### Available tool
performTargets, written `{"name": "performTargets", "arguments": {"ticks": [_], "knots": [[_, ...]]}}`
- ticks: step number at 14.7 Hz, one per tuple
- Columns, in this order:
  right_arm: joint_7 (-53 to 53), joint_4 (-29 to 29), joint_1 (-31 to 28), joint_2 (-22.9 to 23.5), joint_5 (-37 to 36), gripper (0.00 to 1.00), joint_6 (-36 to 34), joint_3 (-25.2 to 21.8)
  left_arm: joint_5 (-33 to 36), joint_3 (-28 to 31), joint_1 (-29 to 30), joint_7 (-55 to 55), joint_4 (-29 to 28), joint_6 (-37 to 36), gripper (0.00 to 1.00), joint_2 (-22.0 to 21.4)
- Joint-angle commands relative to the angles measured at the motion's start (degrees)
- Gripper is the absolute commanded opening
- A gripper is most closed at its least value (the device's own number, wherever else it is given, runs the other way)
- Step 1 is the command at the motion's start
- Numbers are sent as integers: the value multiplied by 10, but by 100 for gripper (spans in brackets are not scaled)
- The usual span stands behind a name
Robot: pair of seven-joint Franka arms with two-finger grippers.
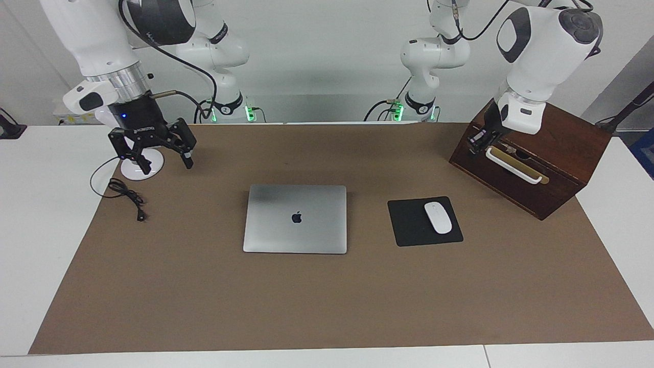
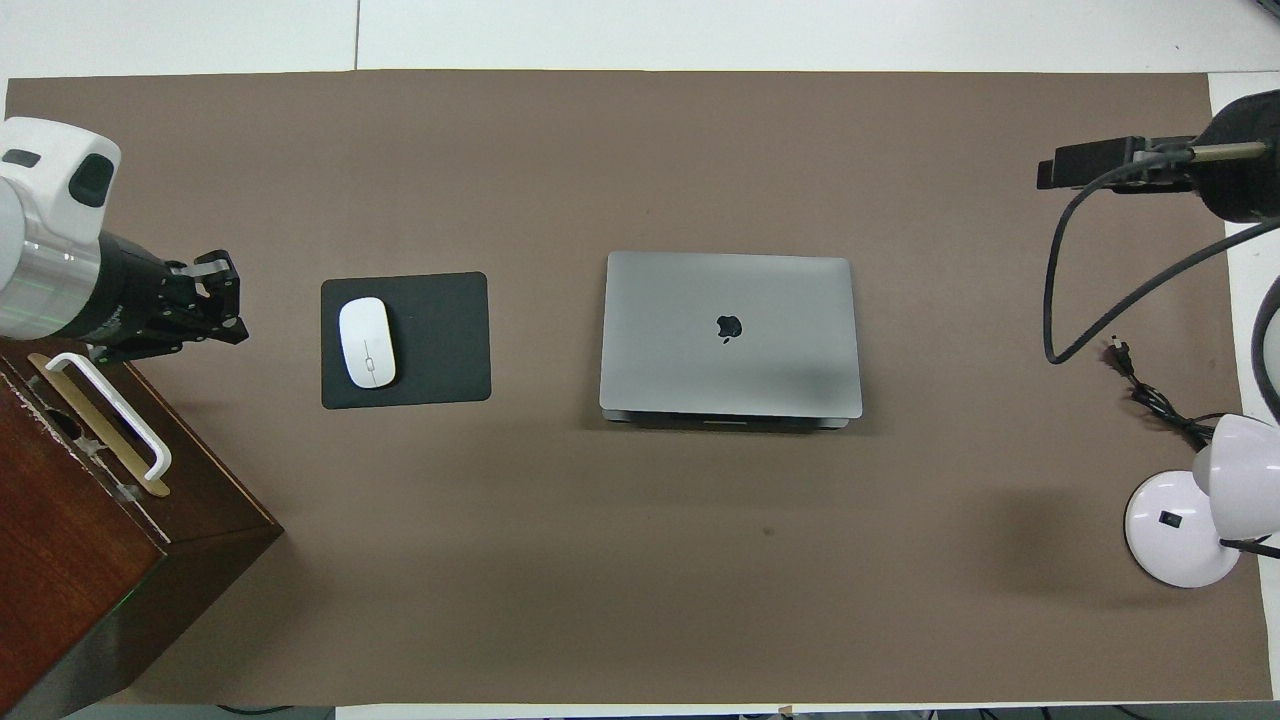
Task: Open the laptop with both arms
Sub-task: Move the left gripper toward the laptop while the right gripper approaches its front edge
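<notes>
From the facing view, I worked at a white table (image 1: pixel 30 214) covered almost edge to edge by a brown mat (image 1: pixel 317 296), with a pale wall above the edge nearest my bases. The laptop (image 1: pixel 295 219) lay shut and flat at the middle of the mat, silver-grey lid up, its dark logo showing, with bare mat open all round it. My right gripper (image 1: pixel 163 159) hung over the mat's corner at the right arm's end, nearest my bases, fingers spread wide and holding nothing; under it stood a white lamp base (image 1: pixel 142 166) with a black cord (image 1: pixel 125 197) trailing onto the mat. My left gripper (image 1: pixel 477 140) was at the wooden box (image 1: pixel 562 153) in the corresponding corner at the left arm's end, by its white handle (image 1: pixel 513 166); how far its fingers stood apart I cannot tell. Between box and laptop lay a black mouse pad (image 1: pixel 409 225) carrying a white mouse (image 1: pixel 438 217). From the overhead view, the laptop (image 2: pixel 730 335) sat square to the mat's edges (image 2: pixel 640 600), well apart from every edge, lid down. The mouse pad (image 2: pixel 440 340) and mouse (image 2: pixel 366 343) lay beside it toward the left arm's end, and my left gripper (image 2: pixel 215 305) hovered just off the pad's edge, above the box (image 2: pixel 80 540). The lamp (image 2: pixel 1190 520) stood at the right arm's end.
</notes>
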Motion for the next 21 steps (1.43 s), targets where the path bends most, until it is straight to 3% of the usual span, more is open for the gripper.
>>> {"name": "performTargets", "arguments": {"ticks": [1,4,7,11,14,18,21], "knots": [[28,-33,57,6,72,100,53,-59,-34,6,-18,-56,-81,53,0,-47],[28,-89,165,7,158,100,137,-149,-91,7,-12,-133,-100,77,0,-55],[62,-127,228,6,244,100,200,-187,-122,7,-18,-200,-135,112,0,-66],[125,-191,245,-6,311,100,258,-181,-141,6,-48,-323,-170,175,0,-66],[128,-306,300,-55,342,100,368,-180,-147,5,-50,-344,-187,197,0,-65],[152,-386,345,-102,374,100,434,-180,-264,6,-51,-361,-243,225,0,-84],[237,-430,370,-132,385,100,445,-172,-349,5,-54,-368,-290,265,0,-88]]}}
